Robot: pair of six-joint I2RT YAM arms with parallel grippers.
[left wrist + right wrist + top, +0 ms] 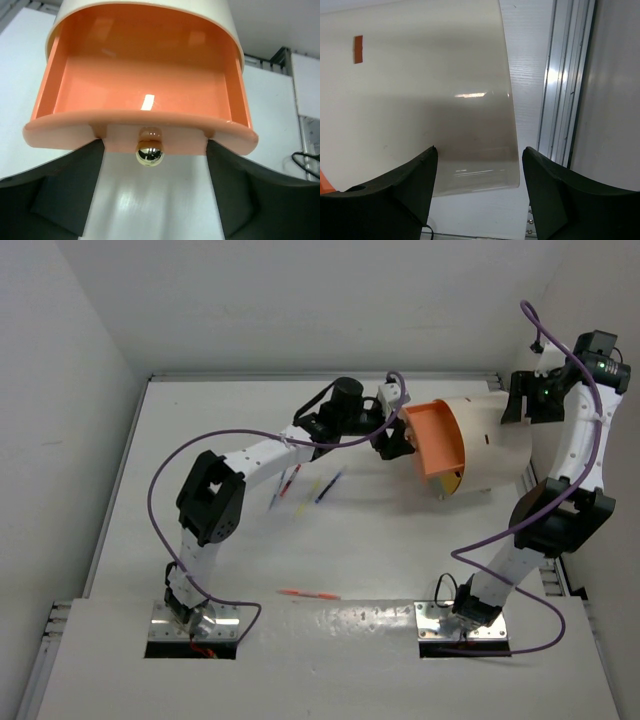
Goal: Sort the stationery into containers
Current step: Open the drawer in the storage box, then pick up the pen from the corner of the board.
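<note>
Left arm reached forward, left pincer [393, 445] wide, knob [149, 153] between its fingers [60, 200]; right arm arched high, right pincer [479, 152] wide, drum [420, 100] just ahead

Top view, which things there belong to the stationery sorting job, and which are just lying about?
Job: pens in a cluster; red pen nearer the bases; cream drum; its orange drawer, slid out.
Not the job: purple cables; base plates.
</note>
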